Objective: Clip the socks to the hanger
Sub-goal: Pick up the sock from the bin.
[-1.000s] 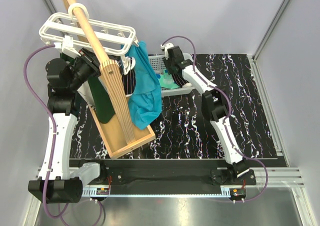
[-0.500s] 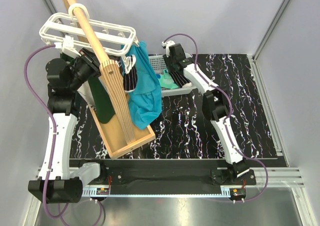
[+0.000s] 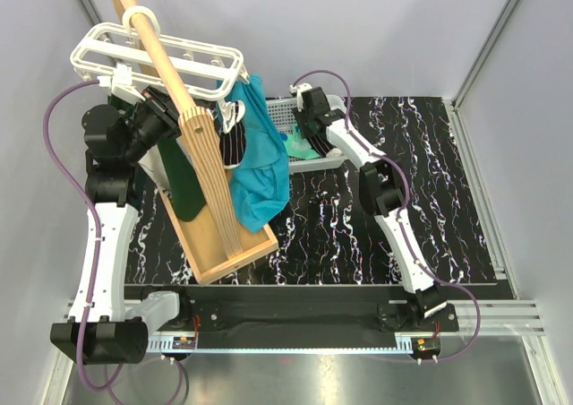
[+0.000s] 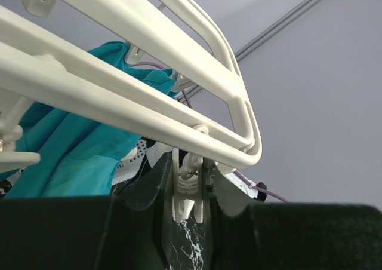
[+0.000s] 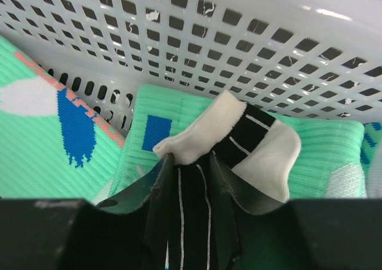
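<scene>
At back-left, the white hanger [image 3: 161, 60] hangs on the wooden pole [image 3: 148, 29]. The left gripper [image 4: 186, 174] is nearly closed, squeezing 1 clip [image 4: 185, 197] under the frame. 1 striped sock [image 3: 233, 143] dangles from the hanger. In the grey basket [image 5: 268, 55], the right gripper [image 5: 191, 162] pinches a white-cuffed black sock [image 5: 250, 138] lying on mint socks [image 5: 54, 144].
</scene>
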Robot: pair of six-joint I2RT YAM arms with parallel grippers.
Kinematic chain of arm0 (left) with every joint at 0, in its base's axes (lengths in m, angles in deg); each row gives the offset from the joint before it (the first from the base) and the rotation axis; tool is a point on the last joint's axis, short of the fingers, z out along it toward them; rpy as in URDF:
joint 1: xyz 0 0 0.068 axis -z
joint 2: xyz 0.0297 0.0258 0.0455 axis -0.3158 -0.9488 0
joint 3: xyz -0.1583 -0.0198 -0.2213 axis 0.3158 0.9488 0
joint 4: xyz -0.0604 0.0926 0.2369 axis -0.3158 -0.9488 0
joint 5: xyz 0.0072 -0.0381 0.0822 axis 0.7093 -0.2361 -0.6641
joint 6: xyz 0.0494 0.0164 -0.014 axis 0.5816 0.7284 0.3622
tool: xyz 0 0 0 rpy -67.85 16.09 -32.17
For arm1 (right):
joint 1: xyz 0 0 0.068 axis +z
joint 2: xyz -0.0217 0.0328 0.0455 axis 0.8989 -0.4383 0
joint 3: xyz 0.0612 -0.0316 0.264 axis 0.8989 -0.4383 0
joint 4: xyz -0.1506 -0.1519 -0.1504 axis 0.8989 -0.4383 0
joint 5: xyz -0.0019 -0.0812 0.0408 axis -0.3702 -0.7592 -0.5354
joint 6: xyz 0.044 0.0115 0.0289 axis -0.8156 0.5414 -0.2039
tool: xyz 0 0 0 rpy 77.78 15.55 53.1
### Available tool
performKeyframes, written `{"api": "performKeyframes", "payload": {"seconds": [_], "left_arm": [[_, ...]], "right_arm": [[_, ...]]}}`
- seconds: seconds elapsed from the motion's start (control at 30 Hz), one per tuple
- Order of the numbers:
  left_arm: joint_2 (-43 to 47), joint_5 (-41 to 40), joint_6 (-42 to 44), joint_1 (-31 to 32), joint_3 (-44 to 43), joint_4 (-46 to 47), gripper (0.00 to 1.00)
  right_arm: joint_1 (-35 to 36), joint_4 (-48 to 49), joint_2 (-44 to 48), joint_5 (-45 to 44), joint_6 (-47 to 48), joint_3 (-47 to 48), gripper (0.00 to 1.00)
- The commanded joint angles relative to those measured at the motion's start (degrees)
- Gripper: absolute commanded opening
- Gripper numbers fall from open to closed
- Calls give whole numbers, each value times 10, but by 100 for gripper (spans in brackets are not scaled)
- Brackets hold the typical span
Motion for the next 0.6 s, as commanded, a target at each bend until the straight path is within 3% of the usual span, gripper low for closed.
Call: {"api": "performKeyframes", "payload": {"seconds": [0.0, 0.13, 0.27, 0.57], "left_arm": [[2, 42, -10, 3, 12, 2, 0], [1, 43, -19, 4, 18, 11, 0], [1, 40, -29, 3, 22, 19, 0], [8, 36, -47, 4, 32, 46, 0]], "right_arm": [[-4, 1, 0, 18, -9, 26, 36], [-4, 14, 17, 19, -13, 23, 13], [-4, 9, 53, 8, -32, 19, 0], [-3, 40, 264, -6, -117, -153, 0]]}}
